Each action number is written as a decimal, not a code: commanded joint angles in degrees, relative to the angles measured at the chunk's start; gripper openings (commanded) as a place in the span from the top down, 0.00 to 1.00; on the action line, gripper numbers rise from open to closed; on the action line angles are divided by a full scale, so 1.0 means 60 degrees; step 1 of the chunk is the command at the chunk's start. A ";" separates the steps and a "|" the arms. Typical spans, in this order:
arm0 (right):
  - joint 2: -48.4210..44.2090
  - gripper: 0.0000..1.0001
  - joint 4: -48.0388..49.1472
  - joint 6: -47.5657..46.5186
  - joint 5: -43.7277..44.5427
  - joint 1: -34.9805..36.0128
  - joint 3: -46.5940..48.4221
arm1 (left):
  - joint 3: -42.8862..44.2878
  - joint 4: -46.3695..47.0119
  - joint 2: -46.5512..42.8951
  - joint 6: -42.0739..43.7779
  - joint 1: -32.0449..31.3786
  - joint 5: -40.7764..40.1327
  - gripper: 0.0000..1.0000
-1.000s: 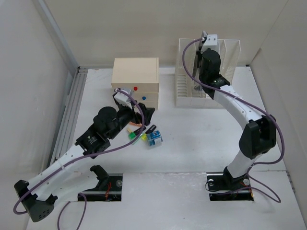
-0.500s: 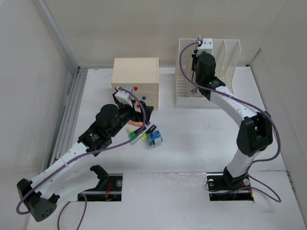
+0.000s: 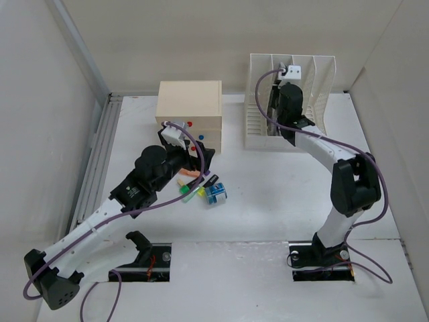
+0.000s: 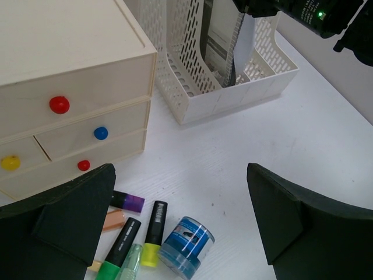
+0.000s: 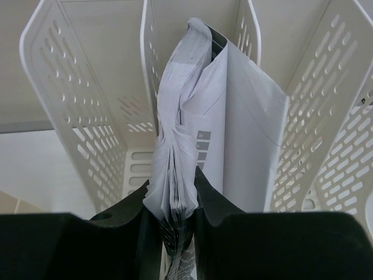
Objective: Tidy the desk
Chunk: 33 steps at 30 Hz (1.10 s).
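My right pincer (image 5: 175,210) is narrowed onto a sheaf of papers (image 5: 233,116), a finger pressed against each face of its crumpled near edge. The sheaf stands upright inside one slot of the white perforated file rack (image 5: 76,87), with another slot on either side of it. That rack sits at the far right of the counter (image 3: 281,181), the broad white top that carries everything here, with white walls around it and a grey rail along its left edge. My left pincer (image 4: 180,175) hangs spread wide with nothing between its fingers. It is high over the middle-left of the counter, just in front of the beige drawer box (image 3: 189,100). The box has small red, blue and yellow knobs on its drawer fronts, and it stands just left of the rack but apart from it. Below my open left fingers lies a small cluster on the counter: a round blue tub (image 4: 186,245) tipped on its side, a black marker with a yellow end (image 4: 152,233) just beside it, a green-ended marker (image 4: 119,251), a purple-capped one (image 4: 129,202) nearest the drawers, and an orange one (image 4: 113,220) partly hidden by my left finger.
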 commanded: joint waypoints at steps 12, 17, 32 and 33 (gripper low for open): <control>-0.1286 0.27 0.0932 0.0206 -0.1994 -0.0175 -0.1508 | -0.0062 0.0527 -0.0225 0.0029 0.0045 -0.0099 0.04; -0.2484 0.09 0.0713 -0.0526 -0.2345 -0.0175 -0.1933 | -0.0062 0.0614 -0.0314 -0.0058 0.0045 -0.0099 0.04; -0.5974 0.25 -0.3284 -0.1934 -0.8656 -0.1068 -0.2022 | 0.0566 0.0015 -0.0696 -0.1113 0.0935 -0.2487 0.00; -0.5974 0.51 -0.3649 -0.1847 -0.8950 -0.0952 -0.2240 | 0.0654 -0.0102 -0.0593 -0.1114 0.1098 -0.2487 0.00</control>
